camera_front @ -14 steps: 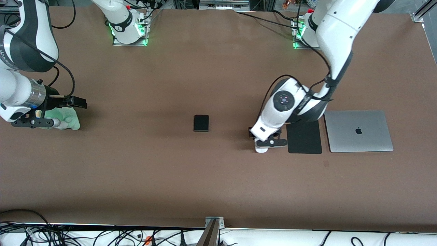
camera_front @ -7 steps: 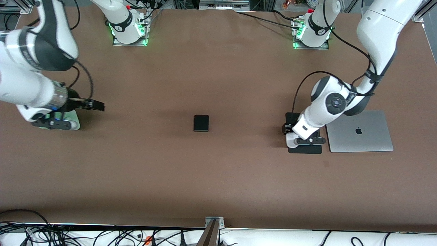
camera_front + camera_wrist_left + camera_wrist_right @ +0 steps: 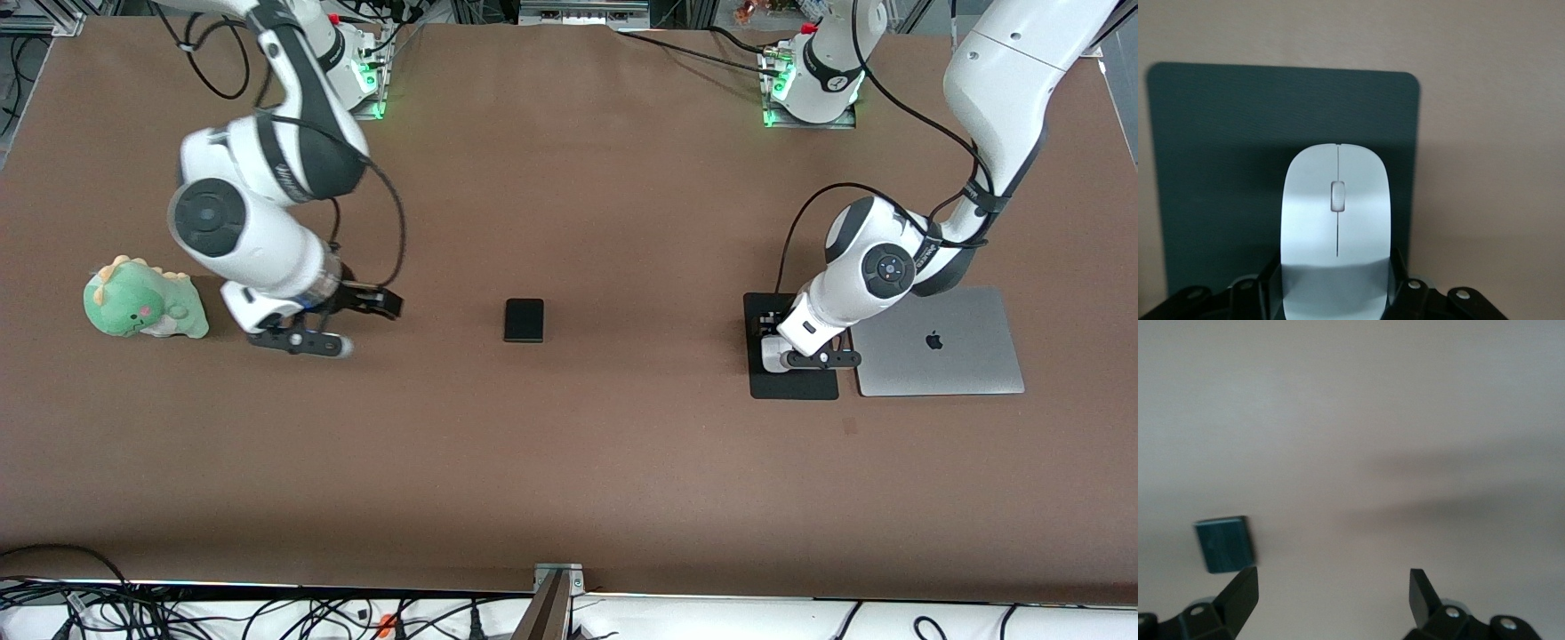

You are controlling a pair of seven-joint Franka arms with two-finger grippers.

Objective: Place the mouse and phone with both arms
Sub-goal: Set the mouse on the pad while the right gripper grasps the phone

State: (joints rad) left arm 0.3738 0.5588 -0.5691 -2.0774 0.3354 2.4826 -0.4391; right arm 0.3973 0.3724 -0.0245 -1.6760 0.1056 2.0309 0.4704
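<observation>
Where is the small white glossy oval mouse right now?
The small white glossy oval mouse is gripped by the left gripper over the flat black mouse pad, beside the closed silver laptop at the left arm's end of the table.

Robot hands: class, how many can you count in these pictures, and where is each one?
2. The left hand is over the black mouse pad, shut on the white mouse. The right hand, open and empty, is over bare table between the green dinosaur toy and the phone.
</observation>
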